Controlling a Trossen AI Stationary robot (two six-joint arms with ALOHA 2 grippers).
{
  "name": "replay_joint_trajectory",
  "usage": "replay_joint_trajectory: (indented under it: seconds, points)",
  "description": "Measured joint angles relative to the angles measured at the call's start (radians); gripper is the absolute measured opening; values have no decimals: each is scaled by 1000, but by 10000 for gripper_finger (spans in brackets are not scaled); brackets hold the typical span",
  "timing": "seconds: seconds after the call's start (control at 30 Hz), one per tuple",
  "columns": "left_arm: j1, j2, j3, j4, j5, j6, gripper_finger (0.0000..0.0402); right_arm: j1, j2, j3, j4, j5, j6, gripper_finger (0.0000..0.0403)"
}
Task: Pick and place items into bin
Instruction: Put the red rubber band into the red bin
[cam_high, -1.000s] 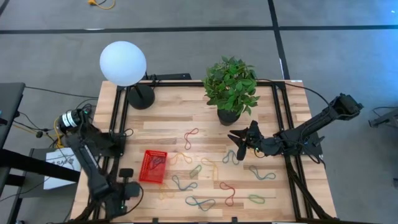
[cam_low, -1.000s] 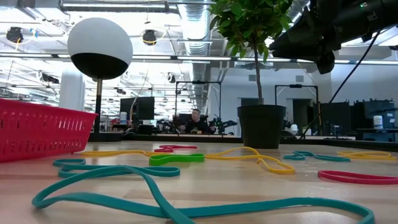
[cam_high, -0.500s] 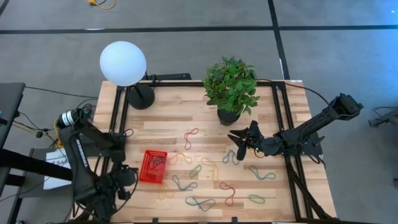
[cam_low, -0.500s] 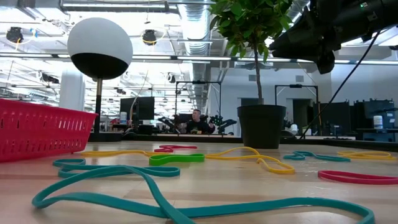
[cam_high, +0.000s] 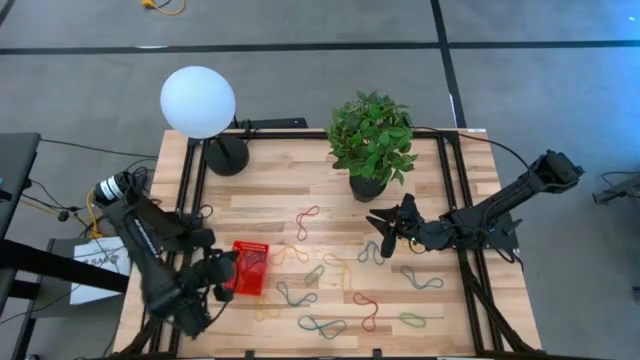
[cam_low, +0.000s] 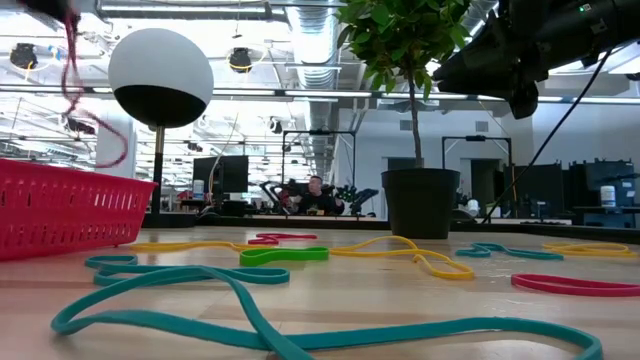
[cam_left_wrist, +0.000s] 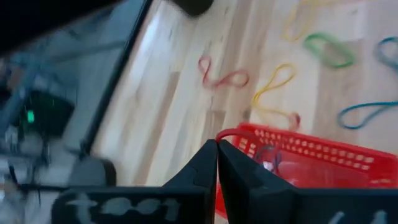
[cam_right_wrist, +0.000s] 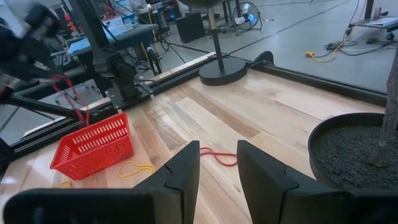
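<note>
A floppy red rubber loop (cam_right_wrist: 67, 94) dangles from the clenched left gripper (cam_high: 222, 272), just above the small red mesh plastic basket (cam_right_wrist: 93, 149). Best to centre it over the basket before releasing. The right gripper (cam_high: 386, 232) waits, jaws parted, holding nothing.

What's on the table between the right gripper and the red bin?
In the high view, between the open right gripper, hovering by the plant pot, and the bin lie a red loop, an orange loop and a green loop.

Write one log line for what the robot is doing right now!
left gripper: shut on red band, above red basket | right gripper: open, waiting near plant pot
</note>
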Motion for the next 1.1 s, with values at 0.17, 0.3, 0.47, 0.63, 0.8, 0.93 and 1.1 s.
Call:
replay_joint_trajectory:
  seconds: [0.17,0.3,0.47,0.63,0.8,0.93,1.1]
  points:
    - [53,0,-136,137,166,-39,0,0,0,0,0,0,0,103]
    - [70,0,-201,268,216,4,0,0,0,0,0,0,0,103]
    - [82,-1,-231,412,244,109,0,0,0,0,0,0,0,103]
    - [101,-2,-232,427,253,151,3,0,0,0,0,0,0,103]
    - [124,-2,-232,428,298,190,31,0,0,0,0,0,0,103]
    - [139,-2,-232,428,311,203,64,0,0,0,0,0,0,103]
    - [151,-2,-232,426,311,211,100,0,0,0,0,0,0,103]
